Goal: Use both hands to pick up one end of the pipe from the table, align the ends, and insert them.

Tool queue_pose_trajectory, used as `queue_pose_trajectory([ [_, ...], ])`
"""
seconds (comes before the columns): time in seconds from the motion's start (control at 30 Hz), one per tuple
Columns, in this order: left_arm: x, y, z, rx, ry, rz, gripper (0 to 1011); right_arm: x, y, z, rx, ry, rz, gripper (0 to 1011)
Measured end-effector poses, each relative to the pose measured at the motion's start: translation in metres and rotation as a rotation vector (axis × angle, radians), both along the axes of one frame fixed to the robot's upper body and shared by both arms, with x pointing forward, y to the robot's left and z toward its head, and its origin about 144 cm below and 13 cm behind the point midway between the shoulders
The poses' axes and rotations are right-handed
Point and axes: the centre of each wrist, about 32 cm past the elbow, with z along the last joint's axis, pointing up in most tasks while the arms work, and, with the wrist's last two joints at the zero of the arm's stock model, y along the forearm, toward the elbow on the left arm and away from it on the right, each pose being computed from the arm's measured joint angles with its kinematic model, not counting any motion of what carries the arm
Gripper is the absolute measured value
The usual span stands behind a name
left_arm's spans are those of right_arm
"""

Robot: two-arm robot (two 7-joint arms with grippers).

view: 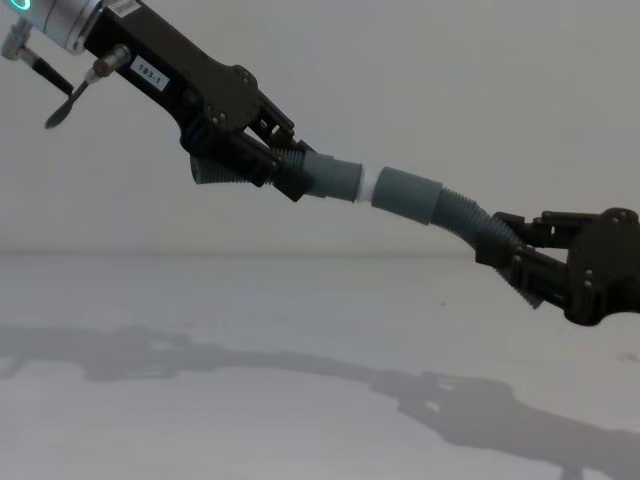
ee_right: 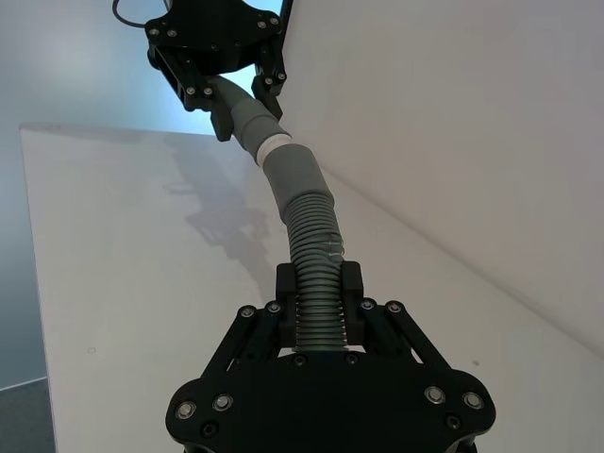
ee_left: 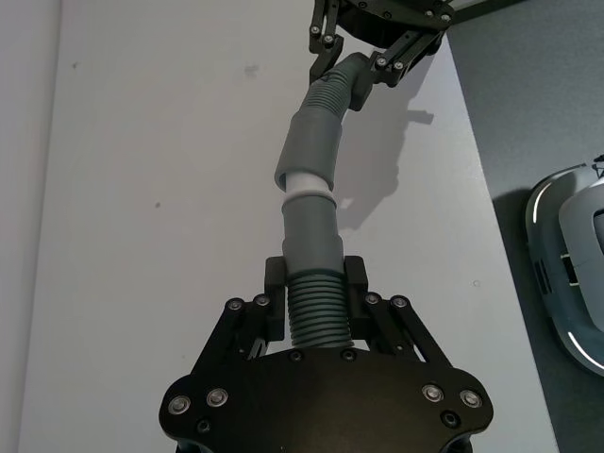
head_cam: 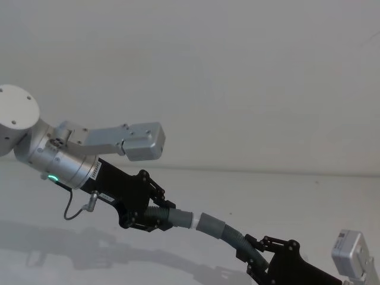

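1. Hovering above the table (view: 300, 400), left gripper (view: 285, 165) pinches the ribbed part of the spigot pipe piece (view: 335, 180).
2. Right gripper (view: 510, 255) clamps the ribbed part of the cuff pipe piece (view: 430, 205), lower right.
3. White spigot (view: 368, 187) meets the open cuff (view: 408, 192), partly in.

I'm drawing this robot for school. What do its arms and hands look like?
Each arm is a silver metal tube ending in a black plastic hand. The left gripper and right gripper each have two fingers on jointed black links dotted with silver screws. The left arm wears a glowing green ring, a small white label and a thin black cable.
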Motion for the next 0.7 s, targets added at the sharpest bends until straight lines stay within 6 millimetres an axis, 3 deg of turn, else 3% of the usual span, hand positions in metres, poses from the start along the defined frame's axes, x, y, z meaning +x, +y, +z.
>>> queue_pose_trajectory([
  [0.7, -0.0005, 0.0004, 0.0000, 0.002, 0.003, 0.001, 327, -0.0001, -0.0003, 0.0003, -0.002, -0.001, 0.001, 249],
])
